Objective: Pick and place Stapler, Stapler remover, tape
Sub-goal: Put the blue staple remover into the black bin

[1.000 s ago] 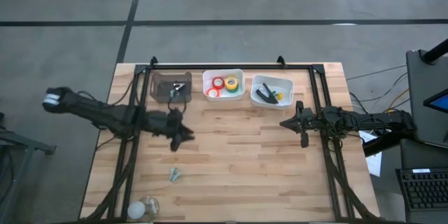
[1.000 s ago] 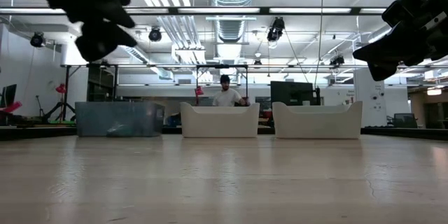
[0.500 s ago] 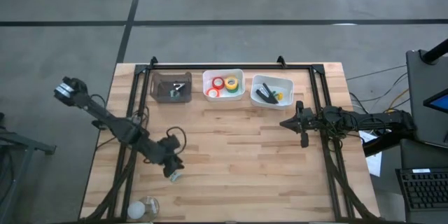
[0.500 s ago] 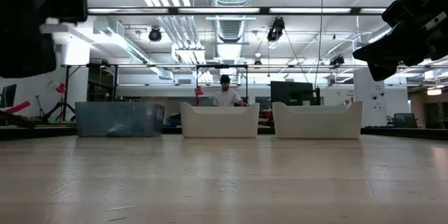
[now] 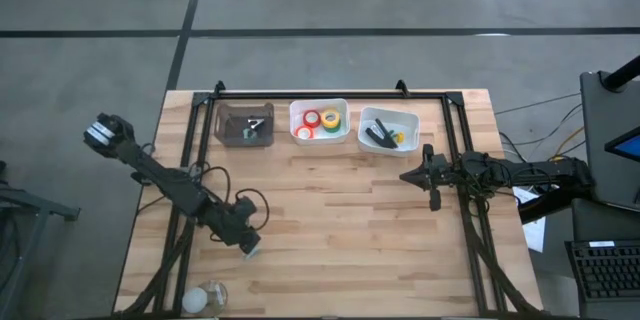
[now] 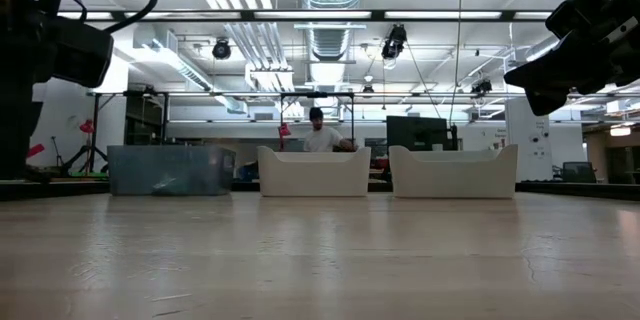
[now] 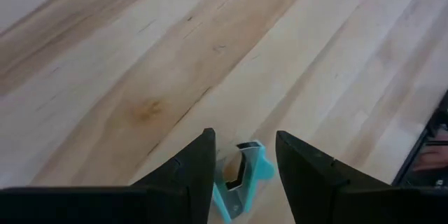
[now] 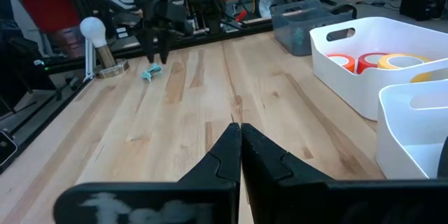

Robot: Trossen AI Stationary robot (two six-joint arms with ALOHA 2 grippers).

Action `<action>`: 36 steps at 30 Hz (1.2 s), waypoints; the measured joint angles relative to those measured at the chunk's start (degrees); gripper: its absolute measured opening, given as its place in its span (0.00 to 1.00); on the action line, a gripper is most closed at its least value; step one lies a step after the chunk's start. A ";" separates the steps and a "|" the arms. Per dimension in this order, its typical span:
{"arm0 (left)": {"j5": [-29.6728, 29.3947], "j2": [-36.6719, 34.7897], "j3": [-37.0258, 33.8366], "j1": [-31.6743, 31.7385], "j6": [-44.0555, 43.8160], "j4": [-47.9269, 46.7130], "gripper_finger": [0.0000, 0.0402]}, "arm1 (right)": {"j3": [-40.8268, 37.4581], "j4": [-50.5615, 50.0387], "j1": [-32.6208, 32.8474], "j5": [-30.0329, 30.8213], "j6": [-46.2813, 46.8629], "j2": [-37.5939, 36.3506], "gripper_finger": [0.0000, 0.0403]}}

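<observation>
The teal staple remover [image 5: 251, 251] lies on the bare wood near the table's left near part. My left gripper [image 5: 245, 243] hangs just over it, open; in the left wrist view the staple remover [image 7: 242, 178] shows between the two fingers, which stand either side without plain touch. The black stapler [image 5: 378, 136] lies in the right white bin [image 5: 410, 120]. Tape rolls [image 5: 320, 120], red, green and yellow, sit in the middle white bin [image 5: 296, 110]. My right gripper [image 5: 432, 177] waits, shut, over the table's right part.
A grey see-through bin [image 5: 228, 123] stands left of the two white bins along the far edge. A light bulb on a small stand [image 5: 196, 299] sits at the near left corner. Black frame rails [image 5: 186, 190] run along the table's sides. A person [image 6: 320, 132] is far behind.
My left gripper has travelled from near the grey bin toward the near edge and come down over the staple remover, slowing in the last half second. The staple remover has stayed where it was.
</observation>
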 joint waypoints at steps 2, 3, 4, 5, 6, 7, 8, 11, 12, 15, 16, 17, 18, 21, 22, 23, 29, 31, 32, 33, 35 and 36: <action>0.00 0.10 0.00 -0.04 0.02 -0.37 0.38 | 0.00 0.00 0.01 -0.02 0.00 0.01 0.02; 0.11 0.10 0.00 -0.08 0.02 -0.70 0.38 | 0.00 0.00 -0.01 0.00 -0.02 0.01 0.02; 0.53 0.10 0.00 -0.27 -0.09 -0.81 0.38 | 0.00 0.00 0.01 0.00 -0.02 0.01 0.02; 1.14 0.07 0.00 -0.49 -0.54 -0.89 0.38 | 0.00 0.00 0.01 -0.02 0.00 -0.01 0.02; 2.16 0.02 0.00 -0.75 -1.26 -1.16 0.38 | 0.00 0.00 0.01 0.00 0.00 -0.01 0.02; 3.27 -0.10 0.06 -0.97 -1.93 -1.59 0.38 | 0.00 0.00 0.01 0.00 -0.01 -0.01 0.02; 4.15 -0.11 0.23 -1.11 -2.14 -2.26 0.38 | 0.00 0.00 0.01 -0.02 -0.01 -0.01 0.02; 6.78 -0.21 1.21 -1.16 -2.29 -5.54 0.38 | 0.00 0.00 0.00 0.00 -0.01 -0.01 0.02; 7.46 -0.27 1.59 -1.16 -2.37 -7.06 0.38 | 0.00 0.00 -0.01 0.00 0.00 -0.01 0.02; 6.62 -0.31 2.47 -1.16 -2.38 -9.96 0.38 | 0.00 0.00 0.00 -0.02 -0.02 -0.01 0.02; 6.01 -0.27 2.49 -1.16 -2.46 -9.87 0.38 | 0.00 0.01 -0.01 0.00 -0.02 0.01 0.02; 5.31 -0.06 2.49 -1.16 -2.75 -9.52 0.38 | 0.00 0.00 0.00 -0.01 0.00 0.01 0.02; 5.08 0.18 2.45 -1.16 -2.97 -8.74 0.38 | 0.00 0.00 0.00 0.00 -0.01 0.01 0.02; 4.90 0.71 2.26 -1.16 -3.31 -6.93 0.38 | 0.00 0.00 -0.01 0.00 -0.02 0.01 0.02; 4.90 0.97 2.16 -1.16 -3.34 -7.00 0.38 | 0.00 0.00 -0.01 0.00 -0.02 0.01 0.02; 4.94 1.27 2.04 -1.16 -3.36 -7.06 0.38 | 0.00 0.00 0.01 -0.01 -0.01 0.01 0.02; 5.32 2.85 1.86 -1.16 -3.55 -6.72 0.38 | 0.00 0.01 0.00 -0.01 0.00 0.00 0.02; 5.58 3.30 1.99 -1.20 -3.21 -6.33 0.38 | 0.00 0.00 0.01 -0.02 -0.01 -0.01 0.02; 5.95 3.50 2.01 -1.22 -3.08 -6.01 0.37 | 0.00 0.00 -0.01 -0.01 -0.02 0.01 0.02; 6.50 3.68 2.01 -1.21 -2.98 -5.46 0.37 | 0.00 0.00 0.01 0.00 0.00 0.01 0.02; 7.34 3.97 1.91 -1.22 -2.70 -3.89 0.36 | 0.00 0.00 0.01 -0.02 0.00 -0.01 0.02; 7.98 4.14 1.90 -1.22 -2.39 -3.79 0.35 | 0.00 0.00 -0.01 0.00 0.00 0.01 0.02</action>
